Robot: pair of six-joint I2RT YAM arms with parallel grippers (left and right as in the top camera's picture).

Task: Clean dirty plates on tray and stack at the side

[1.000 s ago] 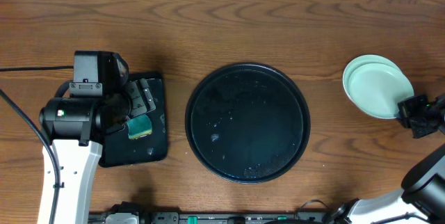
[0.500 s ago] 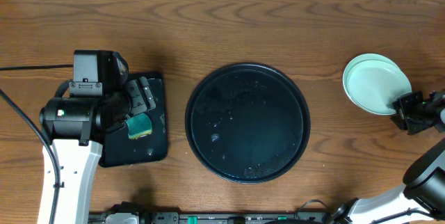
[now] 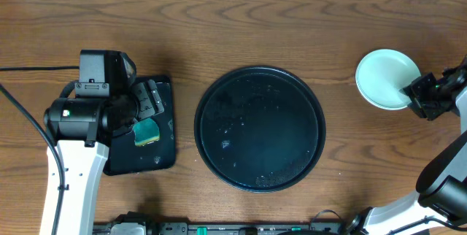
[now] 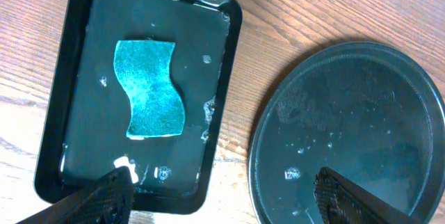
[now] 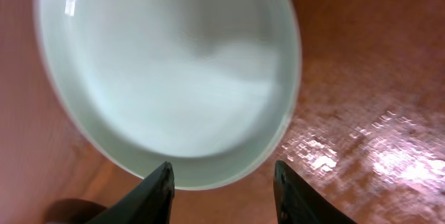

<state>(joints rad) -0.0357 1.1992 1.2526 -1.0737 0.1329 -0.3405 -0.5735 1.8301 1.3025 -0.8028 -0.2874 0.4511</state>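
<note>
Overhead view, table from above. My right gripper has just gone from clenched to released; its fingers now stand apart on either side of the near rim of the plates, grasping nothing. A second ago the plates lay as two offset discs; now they read as one tidy round near the right edge of the table, shifted a little toward the far edge; how many are stacked I cannot tell. The round tray at the table's middle carries only water drops, no plate; by my judgement the stacking is done or nearly so. My left gripper hangs released over the small tray, where the sponge lies. Table: brown wood grain; a pale wall strip runs along the far edge.
</note>
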